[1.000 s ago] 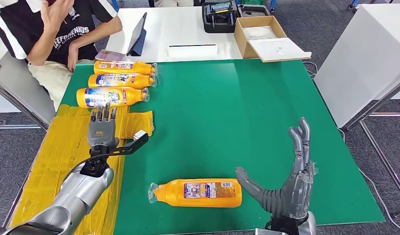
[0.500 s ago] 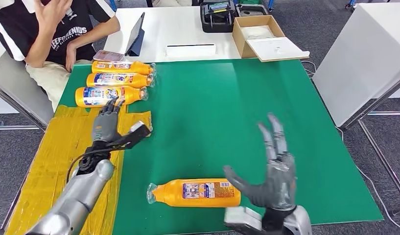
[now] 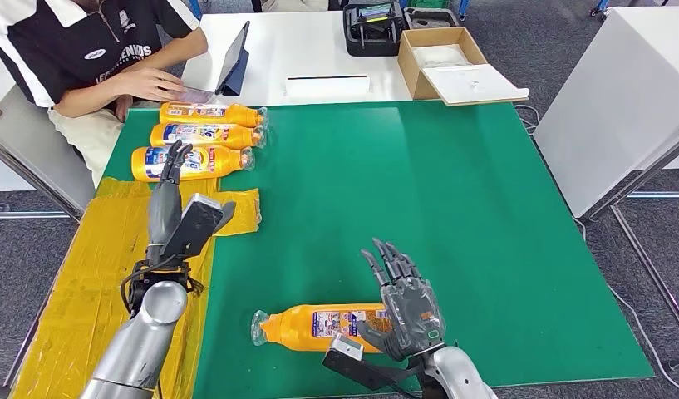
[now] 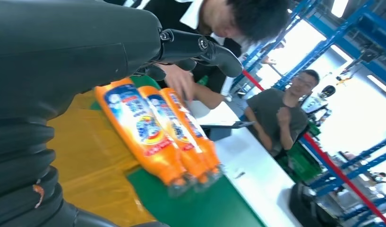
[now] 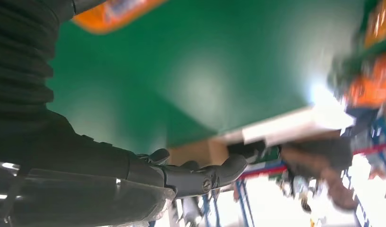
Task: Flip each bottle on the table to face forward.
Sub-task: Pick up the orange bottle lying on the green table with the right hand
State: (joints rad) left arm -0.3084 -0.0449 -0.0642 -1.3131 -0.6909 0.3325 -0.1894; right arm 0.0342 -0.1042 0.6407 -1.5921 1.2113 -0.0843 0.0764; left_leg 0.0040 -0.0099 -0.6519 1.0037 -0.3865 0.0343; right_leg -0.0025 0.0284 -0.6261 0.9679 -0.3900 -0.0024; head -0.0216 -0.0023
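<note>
Four orange bottles lie on the green desk [image 3: 452, 191], and only one looks to be waiting its turn. Biggest thing near the work is that desk with its yellow taped patch [image 3: 86, 274] under the left arm. The left robot hand [image 3: 174, 204] hangs above the patch, fingers apart and holding nothing, its fingertips well above the nearest of the three stacked bottles [image 3: 194, 136], which lie side by side just beyond it, near a seated person [image 3: 86, 58]. The lone bottle [image 3: 323, 326] lies on its side right beside the right robot hand [image 3: 402, 309], which sits at the bottle's base end with fingers spread; whether it touches I cannot tell. My guess: the reach for this bottle is under way. Next it must close around the body and roll it label-forward. Nothing blocks that; the cardboard box [image 3: 452, 62] and tablet [image 3: 234, 58] sit well beyond both hands.
</note>
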